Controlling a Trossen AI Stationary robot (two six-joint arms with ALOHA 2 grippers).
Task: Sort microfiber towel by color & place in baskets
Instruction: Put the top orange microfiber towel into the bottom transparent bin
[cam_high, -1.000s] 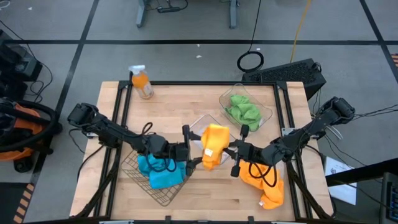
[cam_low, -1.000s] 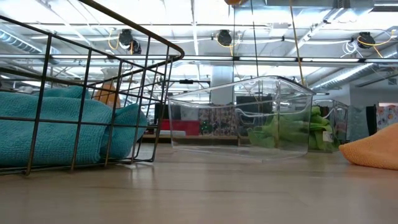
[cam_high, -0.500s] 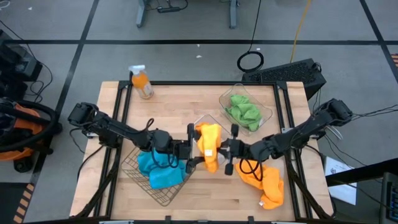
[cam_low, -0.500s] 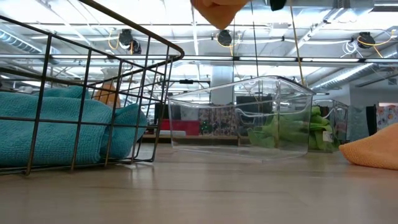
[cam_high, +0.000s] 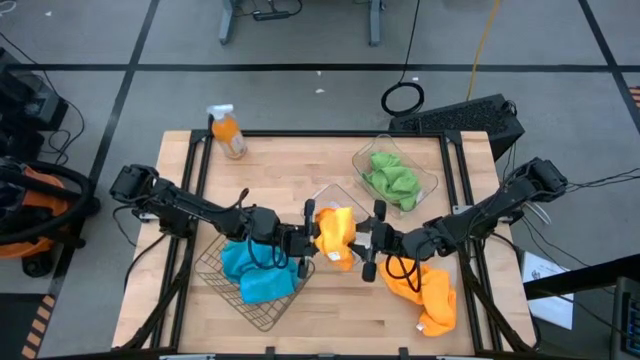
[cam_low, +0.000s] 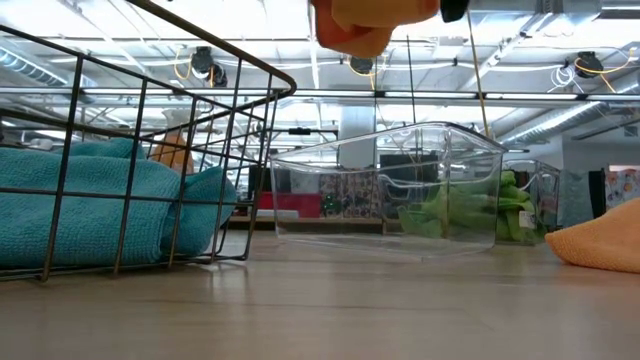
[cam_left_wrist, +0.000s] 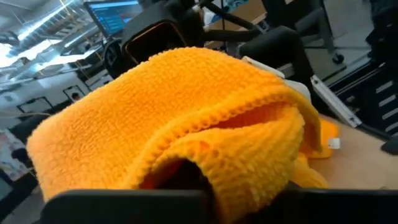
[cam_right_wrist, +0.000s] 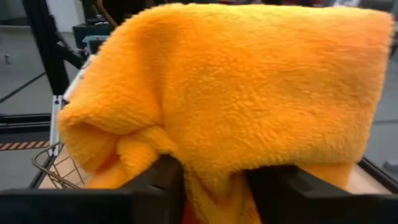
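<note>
- The orange towel (cam_high: 334, 237) hangs in the air between the two grippers, above the near edge of the empty clear tub (cam_high: 338, 203), which stands in the middle of the worktop (cam_high: 290, 165).
- The left gripper (cam_high: 306, 241) is closed on the side of this towel that faces the wire basket (cam_high: 255, 285); in the left wrist view the cloth folds down between its fingers.
- The right gripper (cam_high: 366, 243) is at the opposite side of the towel, and the cloth drapes over its fingers. I cannot tell if it is gripping or letting go.
- The towel's long axis runs front to back between the grippers, so both arms are equally near; I judge the left arm is taking it over.
- The empty tub lies just behind the towel, away from the front edge of the worktop.
- Farther from the tub: a blue towel (cam_high: 255, 275) in the wire basket, green towels (cam_high: 390, 180) in the second clear tub (cam_high: 425, 185), and another orange towel (cam_high: 425, 295) on the worktop.
</note>
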